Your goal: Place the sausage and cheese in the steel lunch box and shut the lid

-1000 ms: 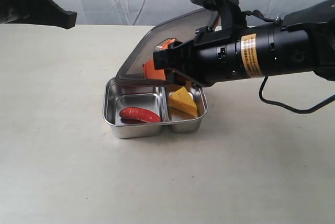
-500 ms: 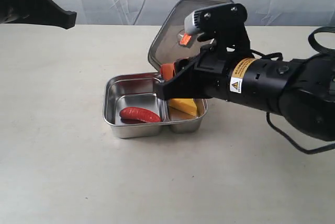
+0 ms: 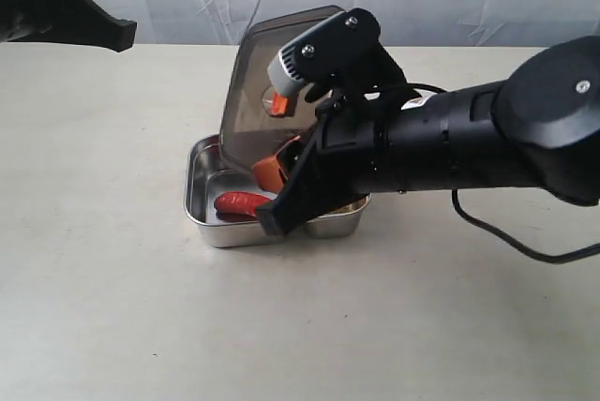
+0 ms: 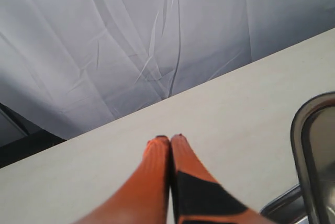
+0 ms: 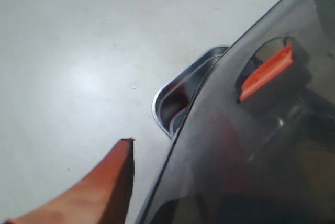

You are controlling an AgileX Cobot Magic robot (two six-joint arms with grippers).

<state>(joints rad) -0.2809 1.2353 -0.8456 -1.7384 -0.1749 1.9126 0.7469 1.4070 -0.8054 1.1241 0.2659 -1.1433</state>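
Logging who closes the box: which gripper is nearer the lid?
Right. The right gripper is at the lid, over the steel lunch box; the left gripper hangs shut, well clear of it.

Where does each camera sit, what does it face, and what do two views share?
Exterior view: off the arms, facing the steel lunch box on the table; shows the right hand gripping the tilted lid.
Left wrist view: on that wrist, facing past the shut left hand to a white curtain.
Right wrist view: on that wrist, facing the lid close up; one finger shows.
Shared: exterior and right wrist both show lid and box.
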